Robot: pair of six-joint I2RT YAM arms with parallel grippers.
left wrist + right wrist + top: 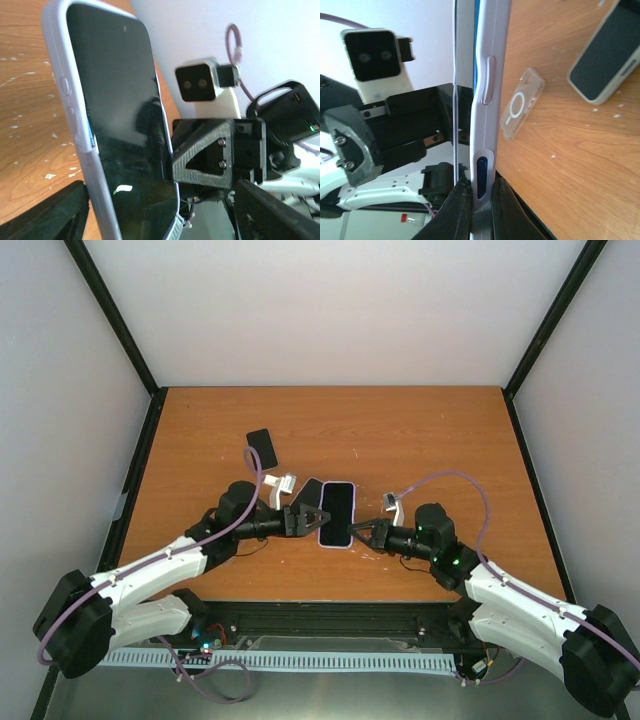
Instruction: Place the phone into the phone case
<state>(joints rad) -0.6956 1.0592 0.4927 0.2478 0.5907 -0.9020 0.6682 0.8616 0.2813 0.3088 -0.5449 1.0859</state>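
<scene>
A phone (337, 513) with a dark screen sits in a pale lavender phone case (60, 75) and is held off the table, nearly flat, screen up. My right gripper (352, 532) is shut on it at its near right edge. In the right wrist view both fingers (457, 210) press on the case's side (490, 75), around the blue button. My left gripper (315, 521) is at the phone's left side and stands open. In the left wrist view its two fingers (50, 215) are spread wide, apart from the phone (115, 125) between them.
A second phone (262, 448) in a cream case (605, 57) lies at the back left. A clear case with a ring mark (522, 102) lies on the wooden table (430, 440) at the front left, under my left arm. A small white camera is mounted on my right wrist.
</scene>
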